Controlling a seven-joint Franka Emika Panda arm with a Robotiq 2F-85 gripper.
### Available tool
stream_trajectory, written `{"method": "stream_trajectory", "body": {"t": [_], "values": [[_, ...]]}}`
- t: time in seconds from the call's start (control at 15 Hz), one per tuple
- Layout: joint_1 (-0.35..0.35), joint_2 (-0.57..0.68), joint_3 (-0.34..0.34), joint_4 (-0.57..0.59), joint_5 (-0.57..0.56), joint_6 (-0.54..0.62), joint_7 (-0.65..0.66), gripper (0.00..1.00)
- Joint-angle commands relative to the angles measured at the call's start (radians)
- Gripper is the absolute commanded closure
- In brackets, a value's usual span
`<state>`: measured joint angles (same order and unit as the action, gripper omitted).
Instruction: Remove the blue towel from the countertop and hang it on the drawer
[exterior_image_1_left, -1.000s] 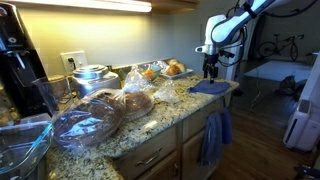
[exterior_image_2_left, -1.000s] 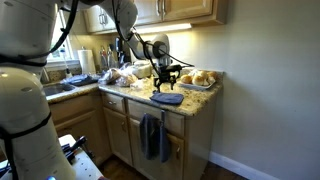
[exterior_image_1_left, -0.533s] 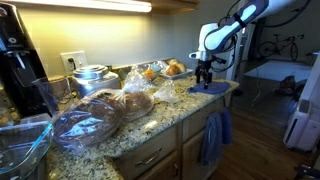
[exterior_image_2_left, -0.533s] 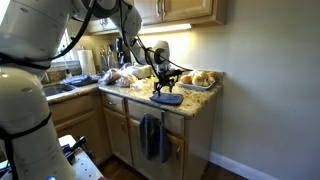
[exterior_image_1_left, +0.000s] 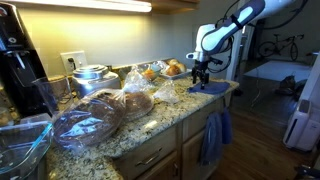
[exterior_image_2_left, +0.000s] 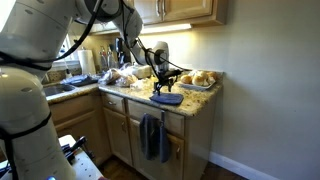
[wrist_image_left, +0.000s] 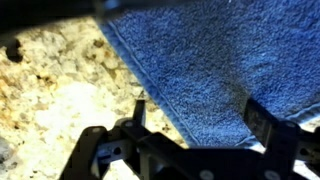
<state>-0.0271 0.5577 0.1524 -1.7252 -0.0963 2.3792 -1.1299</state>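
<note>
blue towel (wrist_image_left: 215, 55) lay flat on countertop (wrist_image_left: 50, 95), filling the wrist view from 12 to 4 o'clock. gripper (wrist_image_left: 198, 125) hung just above its edge, jaws wide apart, gripping nothing; contact with cloth not discernible.

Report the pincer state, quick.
The pincer is open, its fingers spread above the blue towel on the countertop, gripping nothing.
</note>
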Motion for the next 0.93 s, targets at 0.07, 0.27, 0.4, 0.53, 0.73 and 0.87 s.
{"method": "stream_trajectory", "body": {"t": [0.07, 0.27, 0.4, 0.53, 0.73, 0.87], "values": [[-0.015, 0.002, 0.018, 0.000, 0.024, 0.015, -0.036, 0.00], [-0.021, 0.005, 0.022, -0.003, 0.044, 0.013, -0.041, 0.03], [-0.030, 0.006, 0.027, -0.004, 0.065, 0.010, -0.053, 0.07], [-0.038, 0.007, 0.029, -0.003, 0.089, 0.008, -0.063, 0.08], [-0.049, 0.005, 0.033, -0.007, 0.122, 0.006, -0.078, 0.23], [-0.059, 0.003, 0.036, -0.011, 0.146, 0.007, -0.091, 0.20]]}}
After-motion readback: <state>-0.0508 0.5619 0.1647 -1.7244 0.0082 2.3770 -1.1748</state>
